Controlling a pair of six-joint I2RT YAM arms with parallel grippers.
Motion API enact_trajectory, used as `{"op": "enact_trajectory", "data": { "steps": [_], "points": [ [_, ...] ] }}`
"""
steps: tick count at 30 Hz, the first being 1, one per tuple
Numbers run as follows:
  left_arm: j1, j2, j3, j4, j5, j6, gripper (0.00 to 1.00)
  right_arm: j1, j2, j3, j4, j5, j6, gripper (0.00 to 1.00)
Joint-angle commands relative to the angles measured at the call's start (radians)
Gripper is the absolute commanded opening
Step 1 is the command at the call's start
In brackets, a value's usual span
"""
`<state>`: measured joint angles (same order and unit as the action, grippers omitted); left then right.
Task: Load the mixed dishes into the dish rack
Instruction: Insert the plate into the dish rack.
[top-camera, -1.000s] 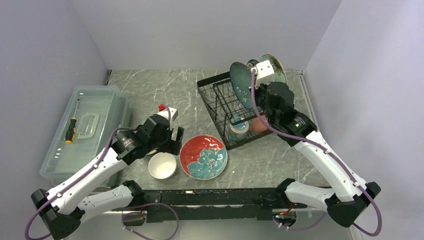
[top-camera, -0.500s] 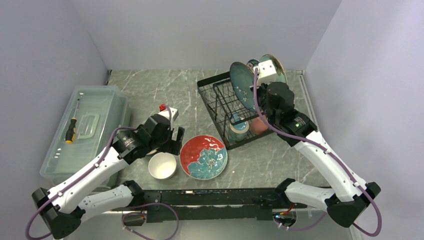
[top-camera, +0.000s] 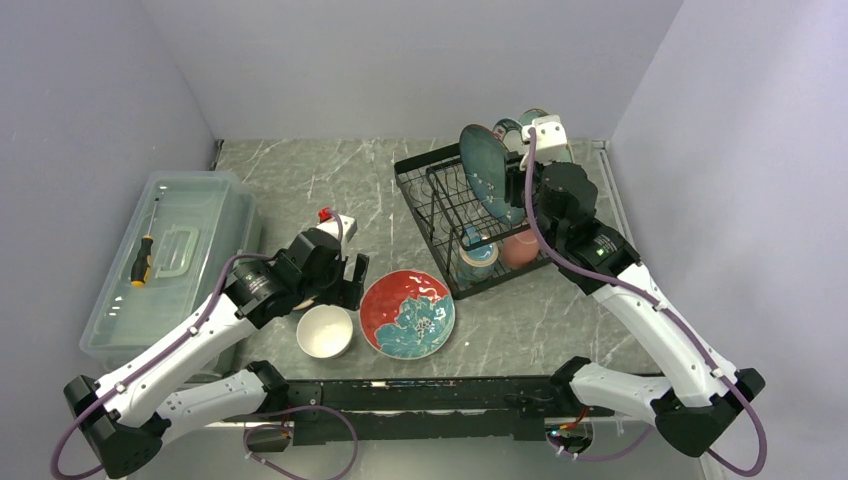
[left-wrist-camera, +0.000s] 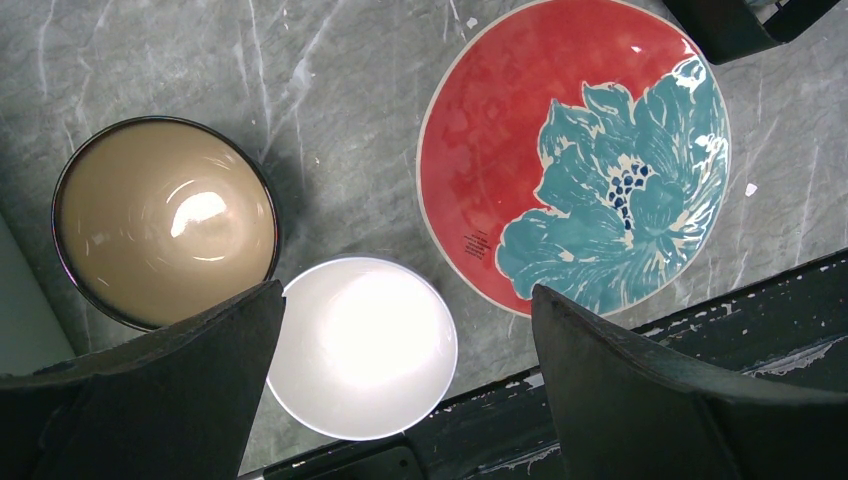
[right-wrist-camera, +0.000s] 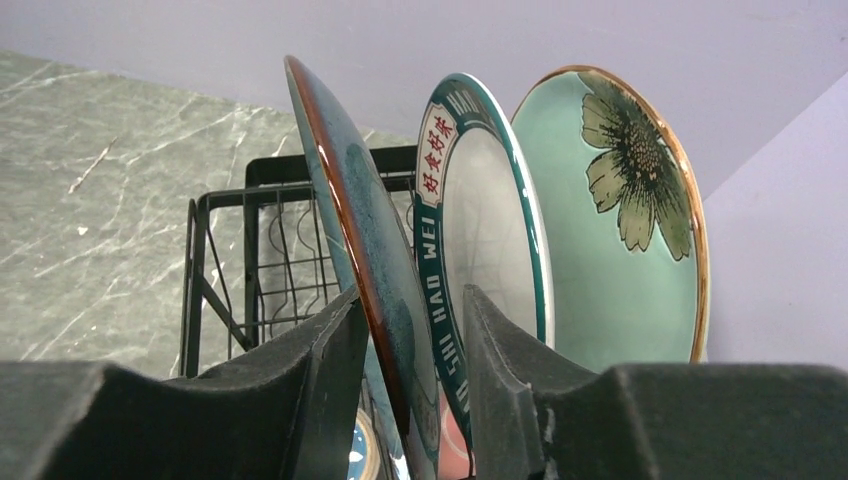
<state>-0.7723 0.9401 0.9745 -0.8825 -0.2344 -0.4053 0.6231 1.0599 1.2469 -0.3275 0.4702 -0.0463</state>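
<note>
While upright, plate (right-wrist-camera: 355, 200) within right pincer (right-wrist-camera: 412, 305).

Black wire dish rack (top-camera: 440, 200) stands at the desk's (top-camera: 330, 180) far right. Upright in its slots: dark teal plate (right-wrist-camera: 360, 250), white lettered-rim plate (right-wrist-camera: 495, 240), mint-green flower plate (right-wrist-camera: 610, 250). Blue mug (top-camera: 478, 255) and pink mug (top-camera: 520, 250) sit in its basket. Red plate (left-wrist-camera: 575, 155), white bowl (left-wrist-camera: 360, 345) and brown bowl (left-wrist-camera: 165, 235) rest mouth-up near the near edge.

Robot lab booth: bare lilac walls (top-camera: 400, 60) close around marble-look table (top-camera: 300, 170)

A clear plastic box (top-camera: 190, 250) stands at the left of the grey marbled table (top-camera: 330, 180). A yellow-handled screwdriver (top-camera: 141, 263) shows at the box.
</note>
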Motion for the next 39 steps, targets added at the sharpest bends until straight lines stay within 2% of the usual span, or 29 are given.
{"op": "enact_trajectory", "data": {
  "steps": [1, 8, 23, 35, 39],
  "points": [
    [-0.002, 0.001, 0.003, 0.003, -0.022, 0.002, 0.99, -0.002, -0.030, 0.065, 0.039, -0.007, 0.026, 0.42],
    [-0.001, 0.008, 0.003, 0.002, -0.024, 0.003, 1.00, -0.001, -0.064, 0.116, 0.009, -0.058, 0.045, 0.47],
    [-0.001, 0.027, 0.004, 0.006, -0.009, -0.001, 0.99, 0.000, -0.185, 0.139, -0.141, -0.271, 0.245, 0.55],
    [-0.002, 0.074, 0.034, 0.014, 0.026, -0.015, 0.99, 0.000, -0.313, -0.026, -0.321, -0.439, 0.424, 0.55],
    [-0.002, 0.112, 0.077, -0.006, 0.042, -0.047, 0.99, 0.000, -0.372, -0.135, -0.319, -0.477, 0.497, 0.55]
  ]
}}
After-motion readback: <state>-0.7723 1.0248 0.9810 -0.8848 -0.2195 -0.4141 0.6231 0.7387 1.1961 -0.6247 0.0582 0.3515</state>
